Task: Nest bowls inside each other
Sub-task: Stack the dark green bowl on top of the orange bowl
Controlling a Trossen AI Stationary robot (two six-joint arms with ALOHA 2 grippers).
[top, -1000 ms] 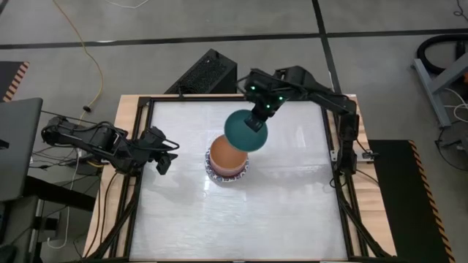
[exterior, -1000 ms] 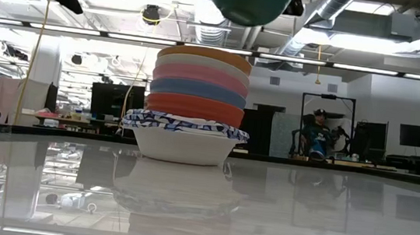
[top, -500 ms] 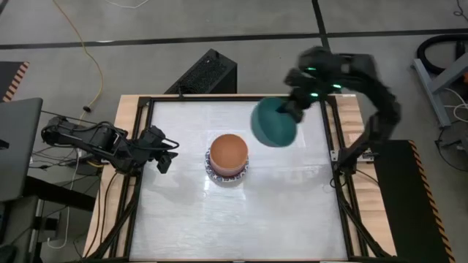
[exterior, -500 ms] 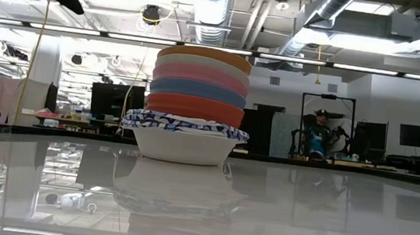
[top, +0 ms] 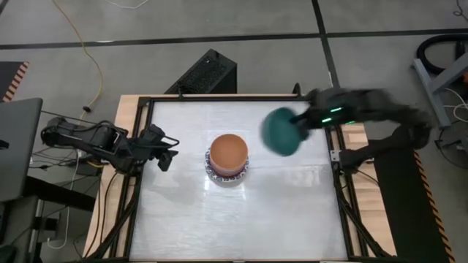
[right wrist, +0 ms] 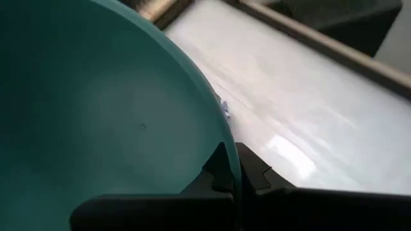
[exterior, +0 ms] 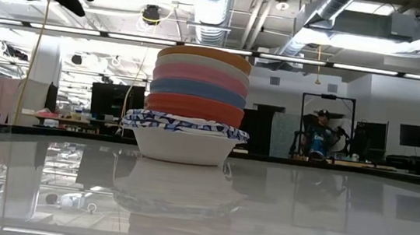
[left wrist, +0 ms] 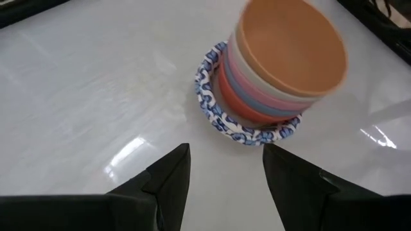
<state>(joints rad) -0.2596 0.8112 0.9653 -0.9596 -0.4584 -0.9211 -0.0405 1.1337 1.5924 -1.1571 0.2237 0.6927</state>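
Green bowl (top: 281, 132) blurred, clamped in right hand (right wrist: 232, 172) | left hand (left wrist: 225, 168) apart; stack (top: 228, 157) part-hidden

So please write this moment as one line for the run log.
right pincer: shut on green bowl, held right of stack | stack of bowls: orange bowl on top | left pincer: open, waiting left of stack
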